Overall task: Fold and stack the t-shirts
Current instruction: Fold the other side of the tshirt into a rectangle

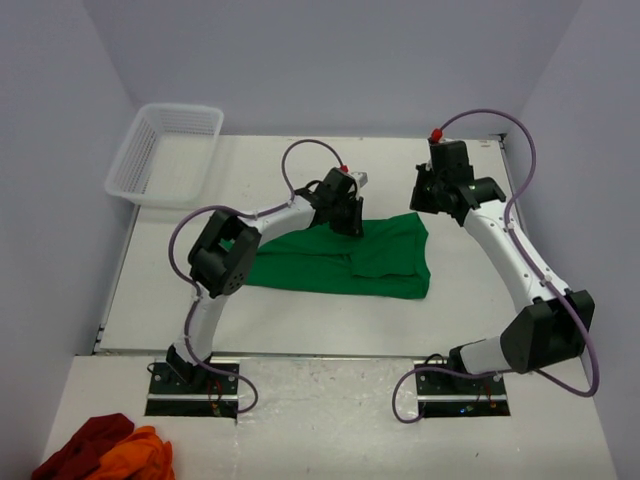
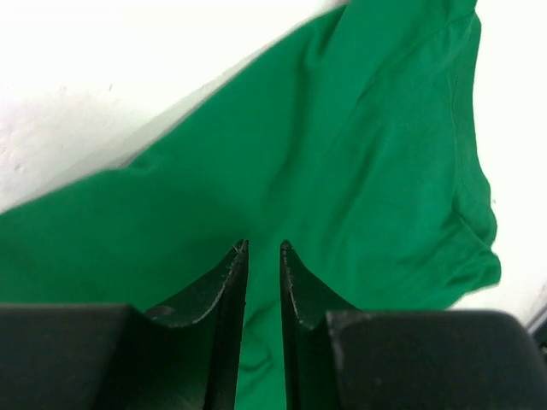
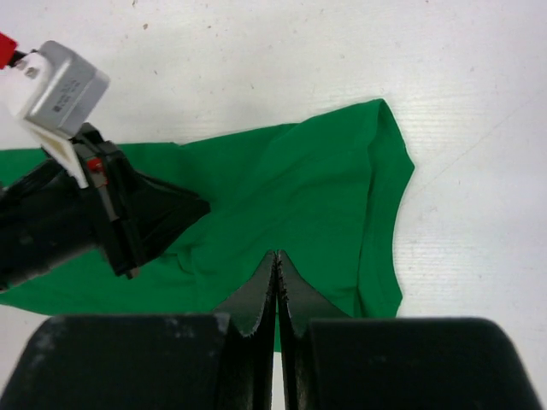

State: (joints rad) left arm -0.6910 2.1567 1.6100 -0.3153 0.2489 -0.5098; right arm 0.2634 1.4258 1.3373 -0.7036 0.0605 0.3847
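No legible text anywhere

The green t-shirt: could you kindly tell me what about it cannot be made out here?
Top view: the left arm covers the t-shirt's left end and part of its far edge.
Left wrist view: the shirt is cut off at the left and bottom edges.
Right wrist view: the left arm hides the shirt's left part.
Any view: collar and sleeves cannot be told apart.

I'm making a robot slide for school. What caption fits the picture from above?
A green t-shirt partly folded on the white table, an empty white basket at the far left corner.
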